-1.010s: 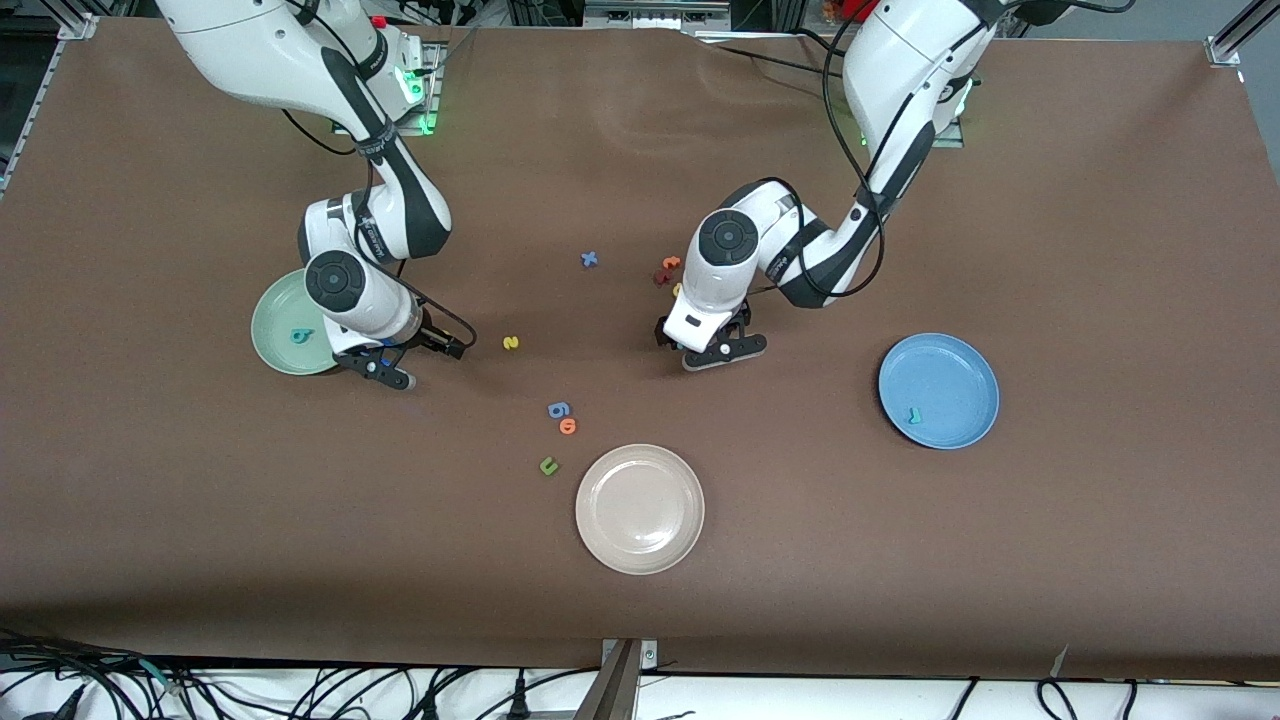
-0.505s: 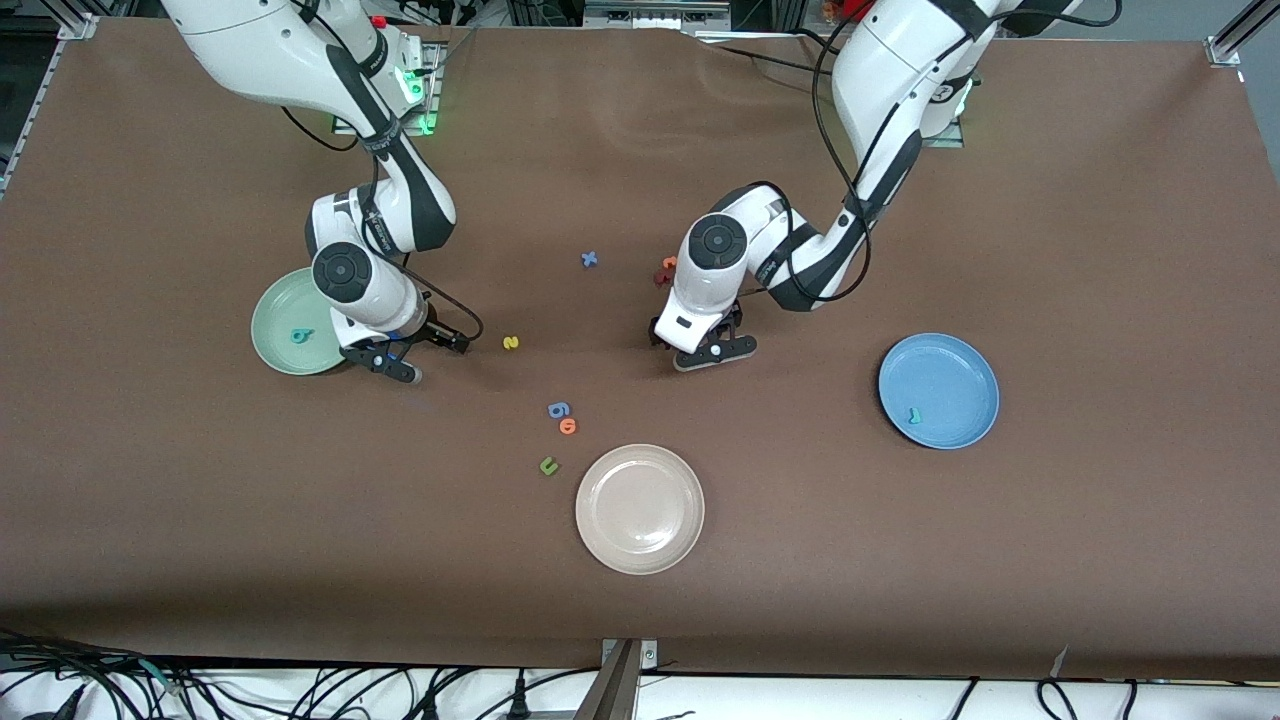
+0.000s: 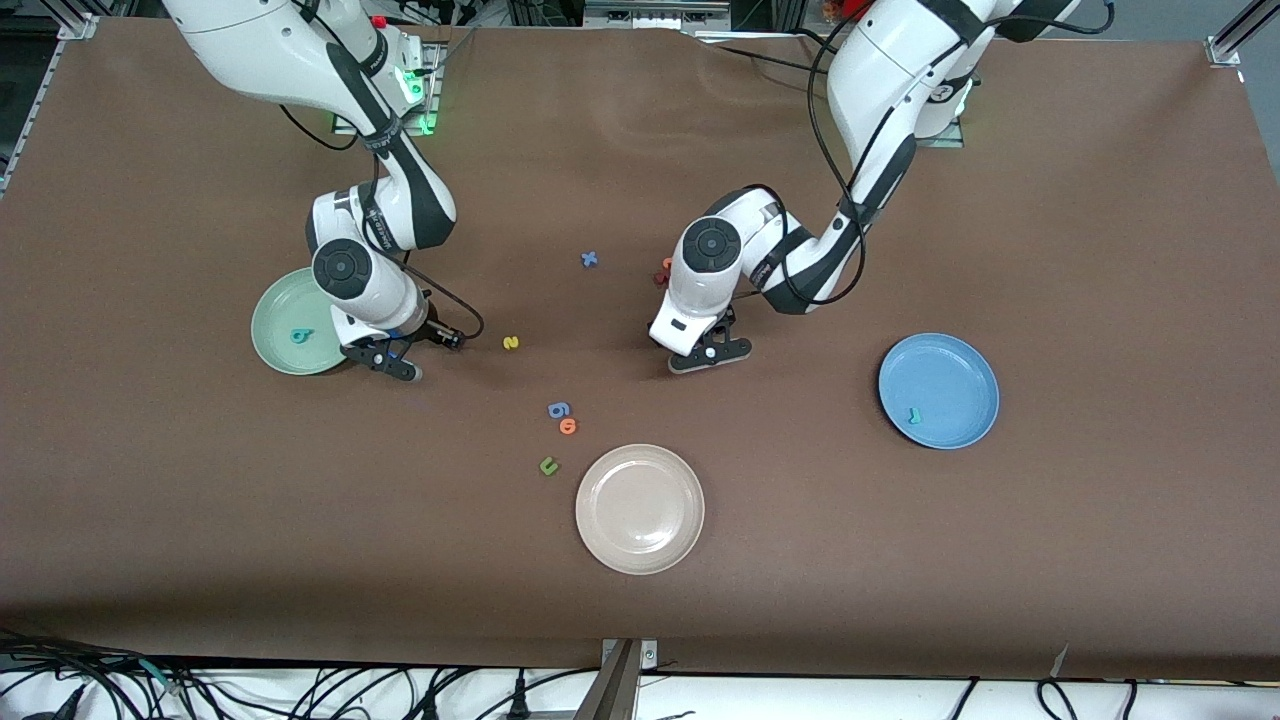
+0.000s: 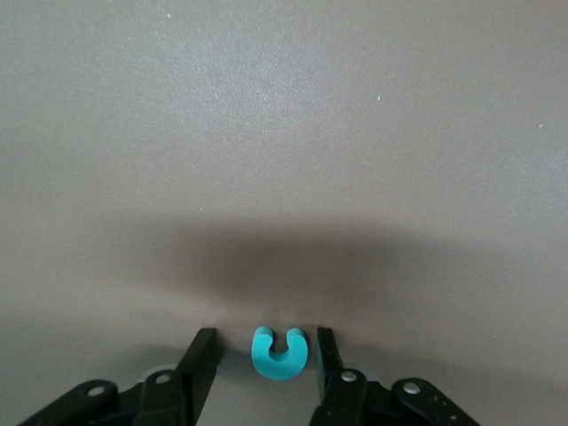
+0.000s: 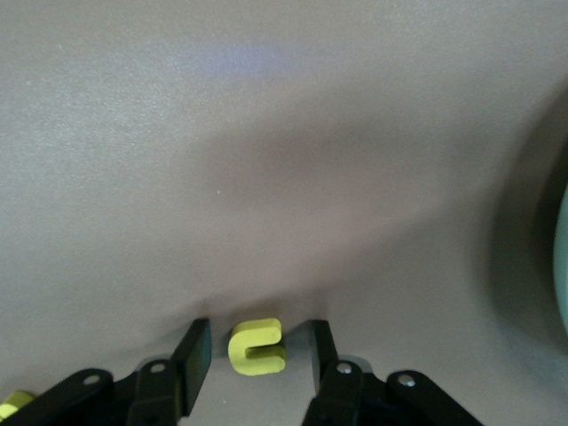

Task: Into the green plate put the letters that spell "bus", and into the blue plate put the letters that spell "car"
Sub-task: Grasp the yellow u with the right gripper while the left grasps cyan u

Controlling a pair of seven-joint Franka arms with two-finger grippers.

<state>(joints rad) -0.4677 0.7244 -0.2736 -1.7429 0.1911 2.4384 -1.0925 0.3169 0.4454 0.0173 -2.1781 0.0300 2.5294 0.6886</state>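
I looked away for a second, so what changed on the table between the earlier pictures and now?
Both grippers closed in: the left gripper now brackets the teal "c", the right gripper the yellow "s", gaps remaining. The green plate, blue plate and loose letters stayed put.

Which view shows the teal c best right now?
The left wrist view: the teal c lies in plain sight between the left gripper fingers. In the front view the arm hides it. The right wrist view shows only a yellow letter.
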